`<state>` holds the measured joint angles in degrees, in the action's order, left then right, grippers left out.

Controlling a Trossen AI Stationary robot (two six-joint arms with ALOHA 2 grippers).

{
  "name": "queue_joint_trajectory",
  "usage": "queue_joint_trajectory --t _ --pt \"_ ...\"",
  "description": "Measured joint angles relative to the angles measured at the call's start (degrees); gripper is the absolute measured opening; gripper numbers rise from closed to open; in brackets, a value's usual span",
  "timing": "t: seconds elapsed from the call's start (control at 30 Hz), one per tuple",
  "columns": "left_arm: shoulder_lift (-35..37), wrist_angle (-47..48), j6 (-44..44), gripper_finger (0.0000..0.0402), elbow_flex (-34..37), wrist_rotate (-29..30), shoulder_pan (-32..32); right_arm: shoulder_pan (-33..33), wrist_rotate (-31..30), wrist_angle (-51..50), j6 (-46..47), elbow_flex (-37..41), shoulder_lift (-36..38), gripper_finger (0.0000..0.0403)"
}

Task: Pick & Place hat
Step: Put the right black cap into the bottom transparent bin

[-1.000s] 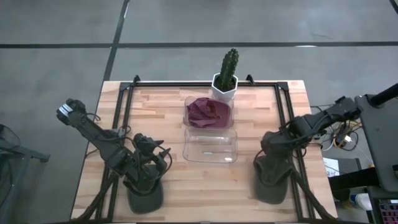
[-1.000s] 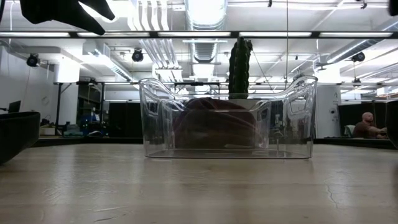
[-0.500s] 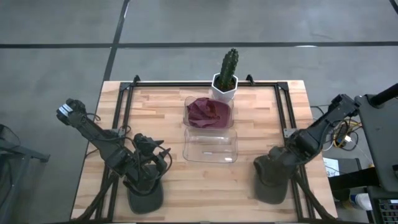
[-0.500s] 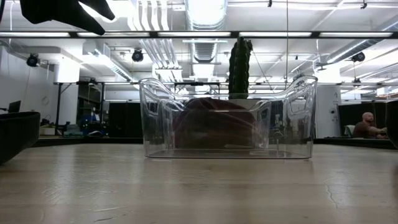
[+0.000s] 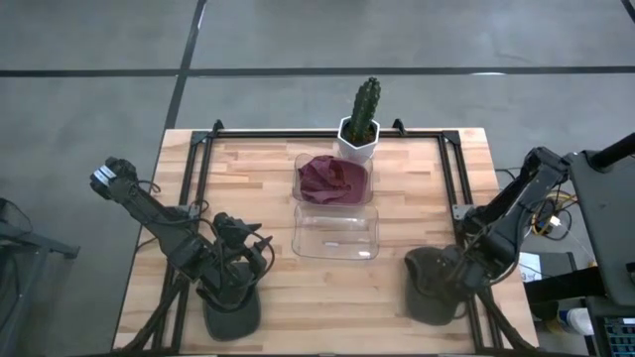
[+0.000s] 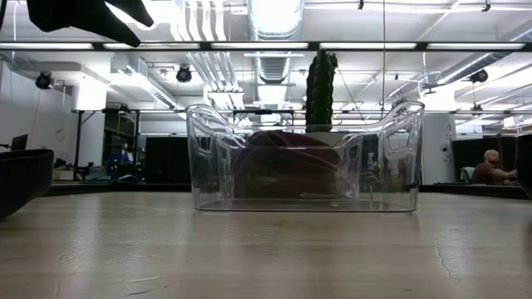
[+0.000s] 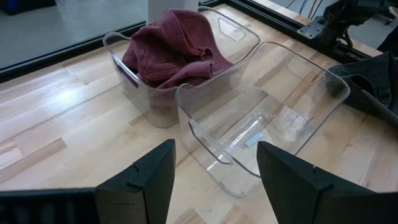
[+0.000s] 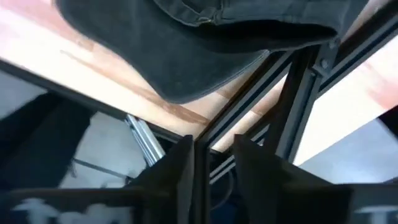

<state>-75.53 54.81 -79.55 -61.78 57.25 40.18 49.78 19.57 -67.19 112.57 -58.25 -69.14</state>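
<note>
A dark hat [image 5: 429,290] lies on the table's near right part; in the right wrist view its brim [image 8: 205,43] rests on the wood by the table's rail. My right gripper [image 5: 464,270] hangs at that hat's right edge, open with a narrow gap [image 8: 214,146], touching nothing. A maroon hat [image 5: 332,178] lies crumpled in the far clear bin [image 7: 174,50]. The near clear bin [image 5: 337,230] is empty. My left gripper [image 5: 248,243] waits part open [image 7: 214,149] left of the bins, above a second dark hat [image 5: 230,315].
A cactus in a white pot [image 5: 360,134] stands at the far edge behind the bins. Black rails [image 5: 451,178] run along the table's sides. Bare wood [image 5: 243,178] lies left of the bins. A person [image 6: 492,166] sits far off in the room.
My right arm has swung back from over the table toward its near right corner and come down beside the dark hat there. The hats, the bins and my left arm have stayed put.
</note>
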Motion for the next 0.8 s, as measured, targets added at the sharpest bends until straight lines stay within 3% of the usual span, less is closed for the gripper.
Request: queue_joint_trajectory --t 0.37,0.8 --pt "0.00 -0.43 0.04 0.0218 0.00 0.00 0.00 -0.01 -0.04 5.54 16.12 8.40 0.00 0.0210" --pt "0.00 -0.44 0.07 0.0218 0.00 0.01 -0.02 -0.02 -0.09 10.64 22.88 14.15 -0.31 0.0245"
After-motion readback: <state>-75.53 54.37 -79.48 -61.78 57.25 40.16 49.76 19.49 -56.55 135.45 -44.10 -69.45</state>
